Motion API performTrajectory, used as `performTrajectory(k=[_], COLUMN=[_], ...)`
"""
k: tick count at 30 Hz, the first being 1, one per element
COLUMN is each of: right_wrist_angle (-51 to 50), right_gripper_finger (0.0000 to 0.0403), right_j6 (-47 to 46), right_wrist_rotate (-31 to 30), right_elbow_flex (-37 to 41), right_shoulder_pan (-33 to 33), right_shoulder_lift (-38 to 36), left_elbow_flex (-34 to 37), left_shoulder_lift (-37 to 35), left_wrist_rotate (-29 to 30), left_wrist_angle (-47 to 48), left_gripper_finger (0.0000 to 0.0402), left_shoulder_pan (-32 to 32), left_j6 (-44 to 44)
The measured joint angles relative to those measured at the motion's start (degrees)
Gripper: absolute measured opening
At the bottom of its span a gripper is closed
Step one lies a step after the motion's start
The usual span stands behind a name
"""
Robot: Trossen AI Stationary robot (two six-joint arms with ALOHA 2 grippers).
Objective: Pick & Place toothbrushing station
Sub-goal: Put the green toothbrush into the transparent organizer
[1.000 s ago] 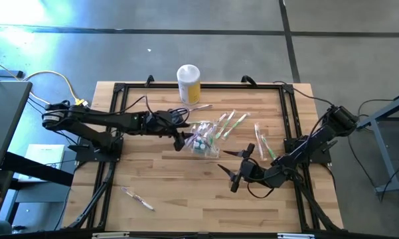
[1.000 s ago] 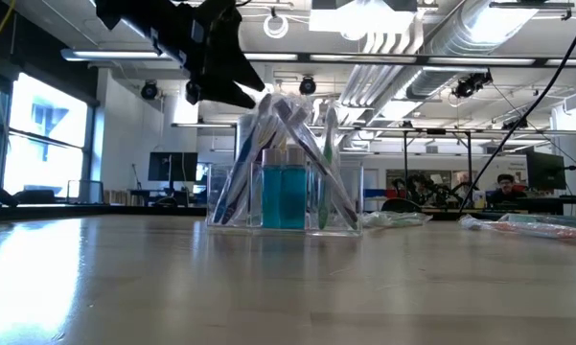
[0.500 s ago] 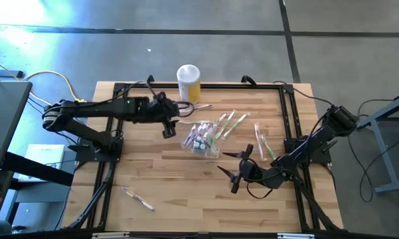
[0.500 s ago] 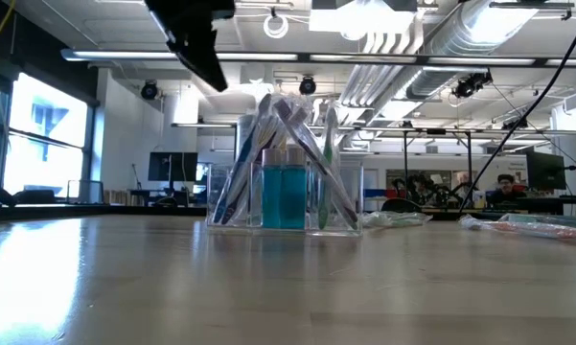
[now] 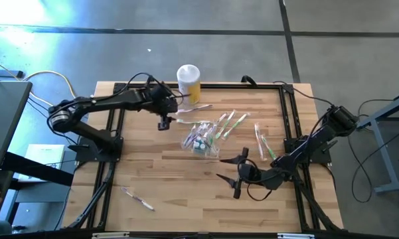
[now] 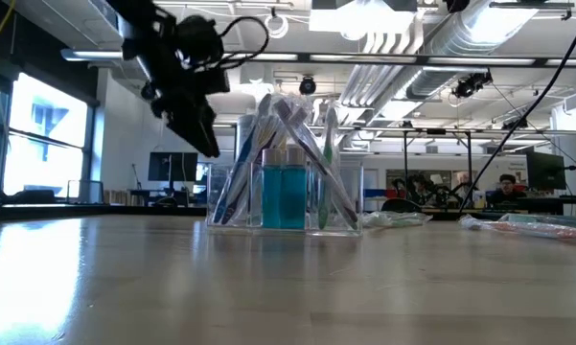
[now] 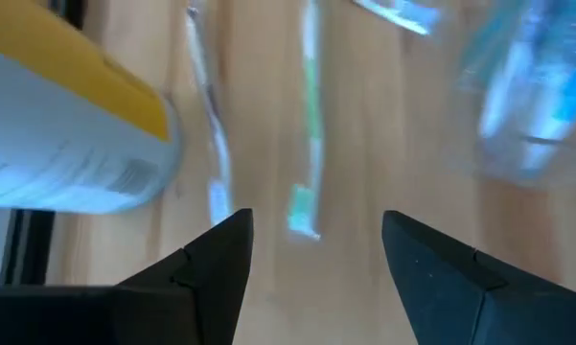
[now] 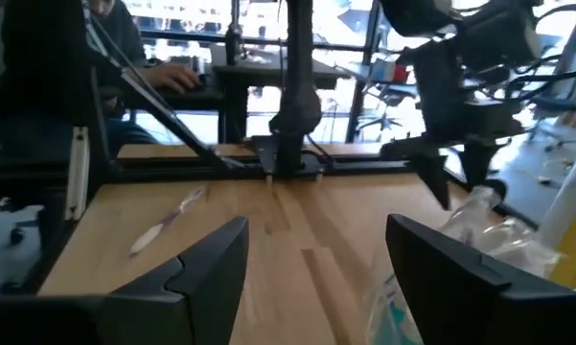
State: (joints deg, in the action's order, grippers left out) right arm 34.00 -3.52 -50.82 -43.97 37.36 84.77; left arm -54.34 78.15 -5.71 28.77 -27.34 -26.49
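The left gripper (image 5: pixel 164 123) hovers with fingers apart and empty by the yellow jar (image 5: pixel 188 82). Mid-table (image 5: pixel 153 172) stands the toothbrushing station (image 5: pixel 200 138), clear plastic holding leaning toothbrushes (image 6: pixel 318 168) and small bottles of blue liquid: light, stiff and likely slick, so best pinched at a side wall. The right gripper (image 5: pixel 236 174) waits nearby, fingers wide and empty.

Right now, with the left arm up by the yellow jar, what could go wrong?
The open left gripper hangs close to the yellow jar, so a careless swing might tip it. Loose toothbrushes lie around the clear toothbrushing station and could get swept aside. The station's transparency may spoil aiming.
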Motion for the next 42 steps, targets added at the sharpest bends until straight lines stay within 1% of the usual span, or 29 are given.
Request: performTrajectory(k=[3,6,9,13,18,24,28,32,39,42], right_wrist_angle=[-1.6,-3.7,-4.2,-4.4,-4.2,-4.7,-4.8,-4.8,-4.8,-4.7], right_gripper_finger=[0.024,0.024,0.024,0.024,0.024,0.024,0.024,0.024,0.024,0.024], right_j6=[-2.7,-6.2,-8.7,-10.7,-11.9,-13.2,-13.1,-12.9,-11.8,-11.6], right_wrist_rotate=[0.5,1.2,2.7,6.1,9.8,12.3,12.3,12.3,12.2,12.0], right_elbow_flex=[0.0,0.0,0.0,0.0,0.0,0.0,0.0,0.0,0.0,0.0], right_shoulder_pan=[0.0,0.0,0.0,0.0,0.0,0.1,0.1,0.0,-0.3,-0.4], right_shoulder_lift=[0.0,0.0,0.0,0.0,0.0,0.0,0.0,0.0,0.0,0.0], left_elbow_flex=[3.5,5.5,6.2,6.2,6.2,6.1,6.1,5.9,5.9,5.9], left_shoulder_lift=[1.6,3.5,6.2,10.6,16.0,19.2,20.5,22.0,22.4,22.5], left_wrist_rotate=[-2.8,-6.6,-9.0,-13.9,-14.3,-14.6,-14.9,-16.4,-16.3,-16.1], left_wrist_angle=[-6.3,-13.1,-16.7,-20.5,-25.6,-25.7,-23.7,-22.2,-20.2,-18.9], left_gripper_finger=[0.0225,0.0225,0.0225,0.0225,0.0225,0.0225,0.0225,0.0225,0.0225,0.0211], left_shoulder_pan=[-3.4,-5.7,-7.1,-7.3,-7.2,-8.3,-8.3,-8.3,-8.3,-8.3], left_j6=[-2.4,-4.1,-4.8,-6.0,-6.7,-6.4,-6.3,-6.3,-5.7,-5.0])
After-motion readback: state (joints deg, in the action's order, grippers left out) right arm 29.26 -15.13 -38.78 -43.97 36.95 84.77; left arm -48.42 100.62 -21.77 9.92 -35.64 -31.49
